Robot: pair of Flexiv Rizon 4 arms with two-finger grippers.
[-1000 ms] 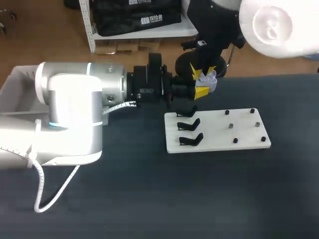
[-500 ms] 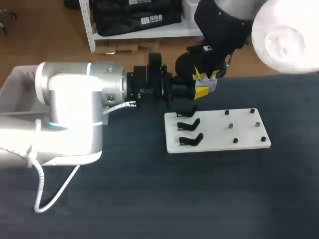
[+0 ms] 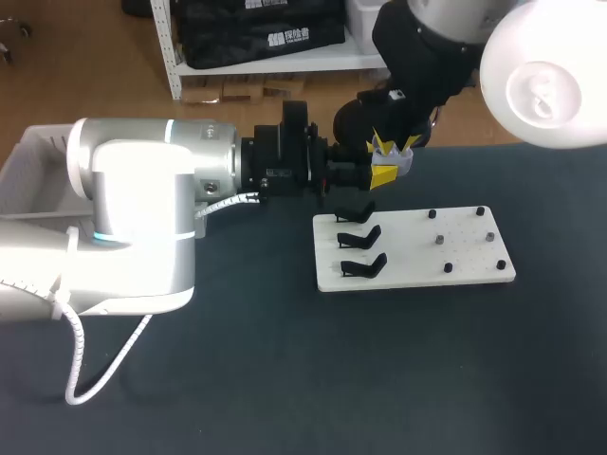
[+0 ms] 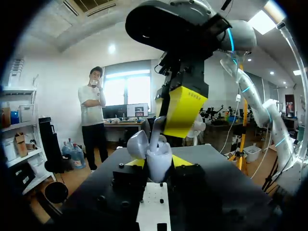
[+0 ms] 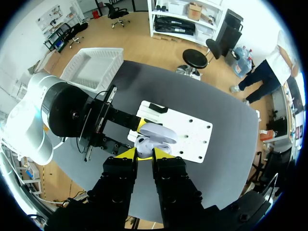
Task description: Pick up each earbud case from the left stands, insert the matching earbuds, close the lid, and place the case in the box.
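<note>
The right gripper has sunk the last stretch onto the case over the past second and has barely shifted in the final half of it. Much of the white that showed beside its tips is now covered. The left gripper has not moved, its jaws clamped on the case from both sides just past the board's far left corner. That likely means insertion is under way rather than still being lined up.

The right jaws stand narrow, and what looks like a white earbud sits pinched between them at the mouth of the case, though the grip itself is partly hidden.

The case is a pale, glossy, rounded shell held upright, with its lid swung open to one side. All three black stands on the board are bare, so this is probably the last case. The lid is not yet closed, and the box waits well apart at the table's left.
</note>
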